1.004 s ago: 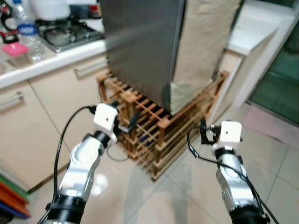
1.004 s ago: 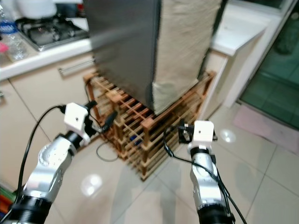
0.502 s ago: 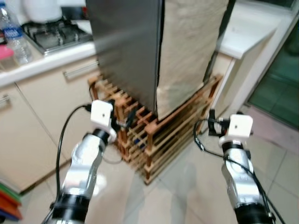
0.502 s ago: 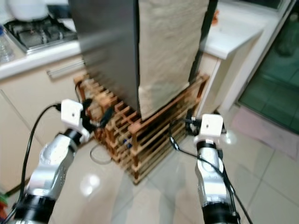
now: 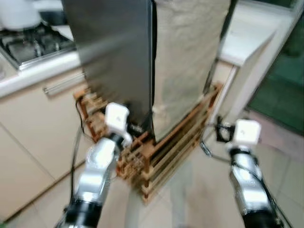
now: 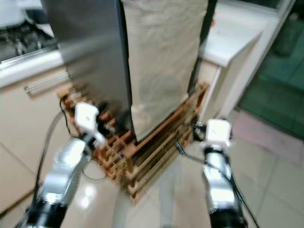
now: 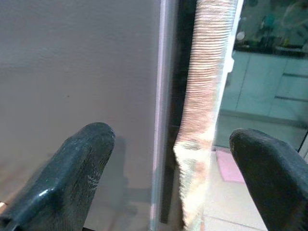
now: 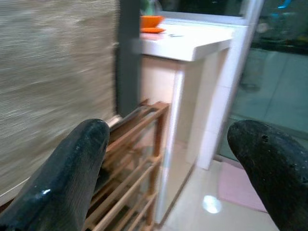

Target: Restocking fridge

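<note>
Arms raised forward, left gripper (image 7: 168, 163) at fridge (image 5: 114, 57) corner, right gripper (image 8: 178, 159) beside wooden rack (image 5: 175, 137), jaws wide open, empty

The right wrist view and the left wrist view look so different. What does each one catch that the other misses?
Right wrist alone: a wooden rack, a white counter with an orange dish, and the open right gripper. Left wrist alone: the grey fridge side and the open left gripper. Both share the woven mat hanging on the fridge.
</note>
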Controlling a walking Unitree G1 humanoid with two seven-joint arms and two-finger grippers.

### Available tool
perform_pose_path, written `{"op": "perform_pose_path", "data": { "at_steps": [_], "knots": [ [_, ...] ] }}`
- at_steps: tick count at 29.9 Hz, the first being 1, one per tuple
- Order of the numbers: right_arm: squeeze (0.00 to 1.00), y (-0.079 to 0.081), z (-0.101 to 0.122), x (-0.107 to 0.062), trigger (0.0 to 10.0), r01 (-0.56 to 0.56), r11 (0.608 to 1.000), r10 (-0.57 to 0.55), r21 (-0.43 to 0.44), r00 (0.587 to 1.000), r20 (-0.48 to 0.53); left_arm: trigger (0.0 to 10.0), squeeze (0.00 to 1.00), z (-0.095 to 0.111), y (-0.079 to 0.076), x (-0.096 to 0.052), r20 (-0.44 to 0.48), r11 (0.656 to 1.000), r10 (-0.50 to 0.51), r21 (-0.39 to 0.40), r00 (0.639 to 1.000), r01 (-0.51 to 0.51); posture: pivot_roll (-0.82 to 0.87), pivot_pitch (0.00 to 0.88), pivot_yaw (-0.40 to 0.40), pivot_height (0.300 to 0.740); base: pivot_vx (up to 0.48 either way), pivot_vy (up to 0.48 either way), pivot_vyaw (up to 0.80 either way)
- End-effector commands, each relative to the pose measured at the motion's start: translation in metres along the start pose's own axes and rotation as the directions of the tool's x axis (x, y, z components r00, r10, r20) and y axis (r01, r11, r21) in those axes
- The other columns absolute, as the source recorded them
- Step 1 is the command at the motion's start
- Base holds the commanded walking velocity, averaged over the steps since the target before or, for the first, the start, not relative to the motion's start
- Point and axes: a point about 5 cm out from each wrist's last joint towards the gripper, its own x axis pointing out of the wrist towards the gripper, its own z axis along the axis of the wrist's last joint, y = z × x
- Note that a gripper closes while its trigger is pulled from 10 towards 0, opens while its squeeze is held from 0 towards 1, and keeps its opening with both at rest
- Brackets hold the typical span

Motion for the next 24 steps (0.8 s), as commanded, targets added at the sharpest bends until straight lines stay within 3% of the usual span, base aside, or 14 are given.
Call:
{"op": "perform_pose_path", "data": {
  "at_steps": [1, 5, 9, 15, 20, 24],
  "knots": [
    [0.0, 0.01, 0.001, 0.001, 10.0, -0.029, 0.999, 0.029, 0.015, 1.0, -0.002, 10.0, 0.0, 0.002, 0.011, -0.003, -0.012, 0.999, 0.044, 0.015, 0.999, -0.044, 0.01, 0.0, -0.013, 0.74, 0.0, 0.0, 0.0],
    [0.0, 0.009, 0.001, 0.0, 10.0, -0.035, 0.999, 0.035, 0.012, 0.999, -0.005, 10.0, 0.0, 0.016, 0.012, 0.005, -0.017, 0.999, 0.034, 0.028, 0.999, -0.033, 0.01, 0.0, -0.018, 0.74, 0.0, 0.0, 0.0],
    [0.0, 0.008, 0.0, 0.0, 10.0, -0.041, 0.999, 0.041, 0.009, 0.999, -0.01, 10.0, 0.0, 0.035, -0.001, 0.021, -0.021, 0.999, -0.035, 0.021, 0.999, 0.035, 0.0, 0.0, -0.014, 0.74, 0.0, 0.0, 0.0],
    [0.0, 0.006, -0.001, -0.001, 10.0, -0.037, 0.999, 0.038, 0.008, 0.999, -0.018, 10.0, 0.0, 0.045, -0.021, 0.04, -0.071, 0.992, -0.124, -0.023, 0.99, 0.123, -0.02, 0.0, 0.001, 0.74, 0.0, 0.0, 0.0],
    [0.0, 0.0, -0.008, -0.006, 10.0, -0.018, 1.0, 0.018, 0.012, 0.999, -0.046, 10.0, 0.0, 0.061, -0.029, 0.042, -0.092, 0.983, -0.178, -0.068, 0.98, 0.172, -0.03, 0.0, 0.003, 0.74, 0.0, 0.0, 0.0],
    [0.0, -0.002, -0.011, -0.009, 10.0, -0.023, 1.0, 0.023, 0.006, 0.998, -0.06, 10.0, 0.0, 0.069, -0.034, 0.045, -0.077, 0.98, -0.194, -0.058, 0.978, 0.19, -0.03, 0.0, 0.001, 0.74, 0.0, 0.0, 0.0]
  ]
}}
